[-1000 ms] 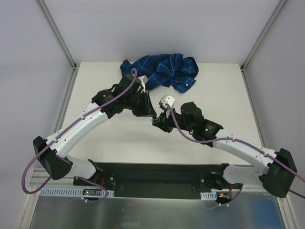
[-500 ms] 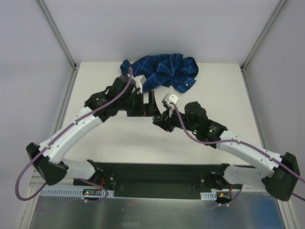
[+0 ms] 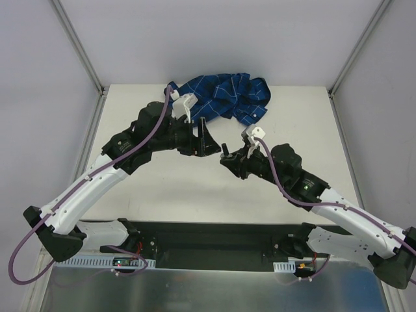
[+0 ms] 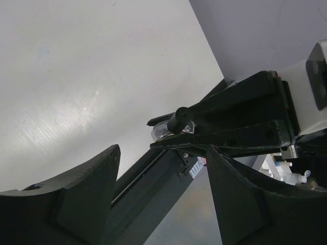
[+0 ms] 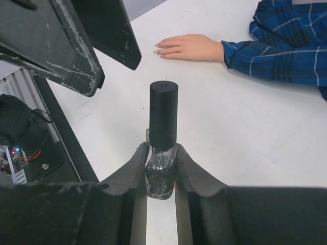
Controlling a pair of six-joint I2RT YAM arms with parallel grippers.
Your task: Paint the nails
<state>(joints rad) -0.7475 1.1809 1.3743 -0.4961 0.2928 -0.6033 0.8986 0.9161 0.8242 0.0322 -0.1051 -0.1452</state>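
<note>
The peach dummy hand lies flat on the white table, its tiny nails pointing left, and a blue checked sleeve runs off to the right. My right gripper is shut on a small dark glittery bottle that stands upright, its black cap on. My left gripper hangs open and empty just left of the bottle, and its fingers fill the top left of the right wrist view. The left wrist view shows the bottle sideways in the other gripper.
The crumpled blue checked shirt lies at the table's far edge. A black base rail runs along the near edge. The left arm reaches across the left half of the table.
My left gripper has opened and drawn back from the bottle's cap, up and away. My right arm has shifted right with the bottle still in its grip.
</note>
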